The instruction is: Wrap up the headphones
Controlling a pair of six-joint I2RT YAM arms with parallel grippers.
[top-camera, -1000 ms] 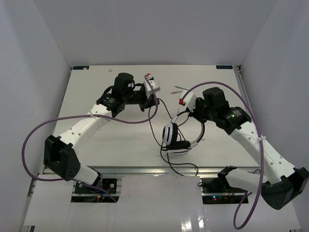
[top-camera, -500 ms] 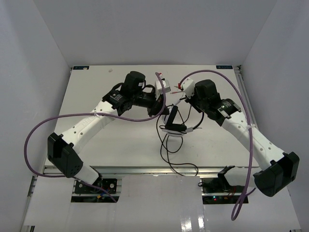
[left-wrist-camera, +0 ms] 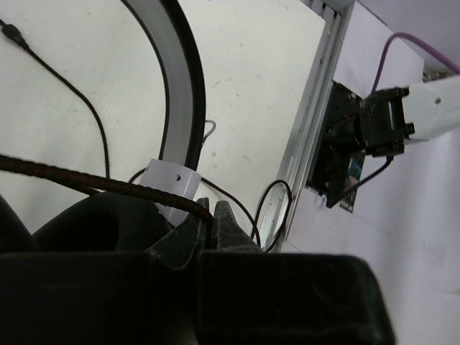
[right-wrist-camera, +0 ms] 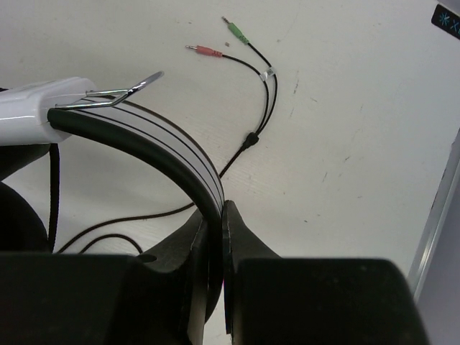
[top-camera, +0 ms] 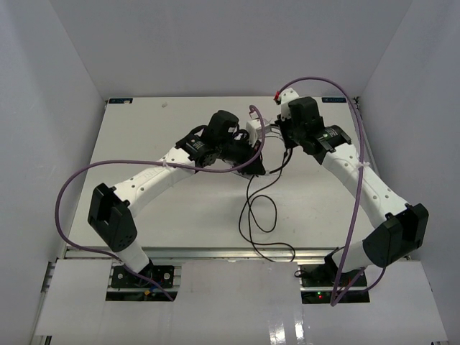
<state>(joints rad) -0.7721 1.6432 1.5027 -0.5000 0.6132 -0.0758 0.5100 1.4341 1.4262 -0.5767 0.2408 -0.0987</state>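
Top external view: both arms are reaching to the far middle of the table (top-camera: 144, 136), wrists nearly touching, and the headphones (left-wrist-camera: 183, 86) are sitting between them, largely masked.
Right gripper (right-wrist-camera: 214, 215): clamping the headband (right-wrist-camera: 165, 154) edge-on between closed fingers.
Left gripper (left-wrist-camera: 210, 215): pinching the cord (left-wrist-camera: 108, 185) at the fingertips, just beside the white slider under the band.
Slack: trailing from the wrists toward the near edge and lying in loose loops on the table.
Plugs (right-wrist-camera: 205, 49): one pink and one green, lying on the table beyond the right gripper, apart from the band.
Key relation: the band's arc is running across from the right gripper toward the left. The left arm is holding the cord's run and sits nearer the slack, so any winding is probably falling to it.
Hidden: ear cups are not showing plainly, only dark pad bulk at the wrist views' lower left. Whether the cups are resting on the table cannot be told.
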